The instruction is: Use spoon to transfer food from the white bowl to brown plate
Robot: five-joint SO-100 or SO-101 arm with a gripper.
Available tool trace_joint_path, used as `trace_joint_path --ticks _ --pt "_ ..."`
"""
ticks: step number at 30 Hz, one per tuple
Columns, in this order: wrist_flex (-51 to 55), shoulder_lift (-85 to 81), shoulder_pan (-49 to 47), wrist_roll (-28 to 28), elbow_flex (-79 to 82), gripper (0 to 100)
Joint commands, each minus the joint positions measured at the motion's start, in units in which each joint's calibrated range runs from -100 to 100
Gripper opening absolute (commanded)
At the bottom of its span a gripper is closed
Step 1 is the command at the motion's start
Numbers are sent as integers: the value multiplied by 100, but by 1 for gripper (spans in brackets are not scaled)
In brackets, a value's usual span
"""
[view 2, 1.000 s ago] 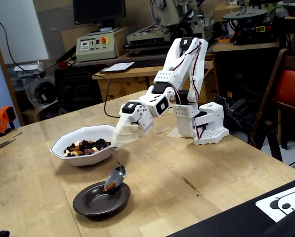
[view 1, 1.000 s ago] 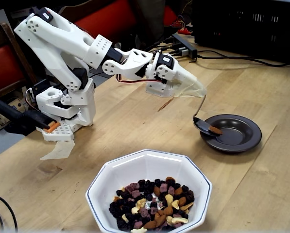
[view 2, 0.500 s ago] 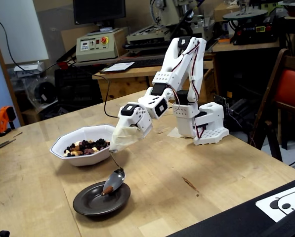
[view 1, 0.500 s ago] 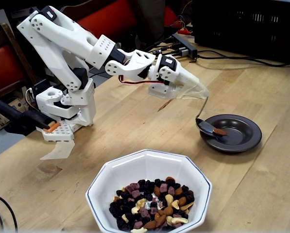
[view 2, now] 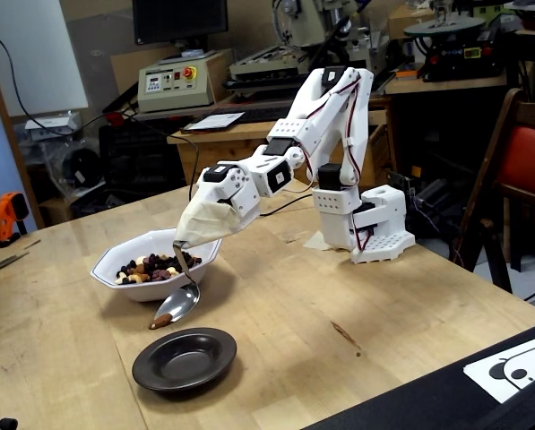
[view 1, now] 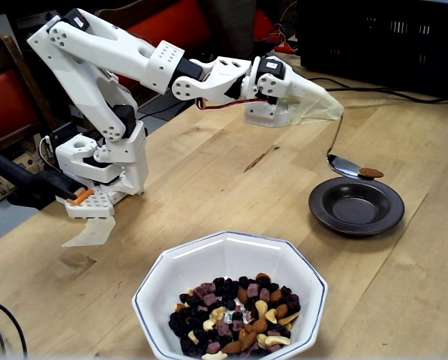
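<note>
Bare table (view 1: 231, 180) between white bowl (view 1: 163, 289) and brown plate (view 1: 356, 206) — open passage.

Wooden table (view 2: 357, 296), red-cushioned chair (view 2: 522, 161), cluttered workbench (view 2: 249, 125) behind

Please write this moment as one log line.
gripper: wrapped, carries spoon | spoon: raised near brown plate, one almond on tip | brown plate: empty

White 3D-printed arm (view 1: 111, 56) of blocky, rounded segments, dotted with rows of small holes near the joints. Black servo bodies set between the white shells. Thin red and dark cables looping beside the wrist joint. Gripper (view 1: 330, 109) (view 2: 183, 240) wrapped in pale translucent tape, tapering to a point. Perforated white base (view 2: 375, 228) below the arm, with a small orange part (view 1: 79, 197) on it.
</note>
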Motion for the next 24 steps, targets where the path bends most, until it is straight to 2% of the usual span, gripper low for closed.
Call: trace_joint_path --ticks 1,7,14,24 --pt "-18 -39 21 24 -413 2" --pt "-81 -48 29 78 -413 2" --pt "-41 -22 -8 674 -413 2" --pt "-65 -22 -23 728 -413 2"
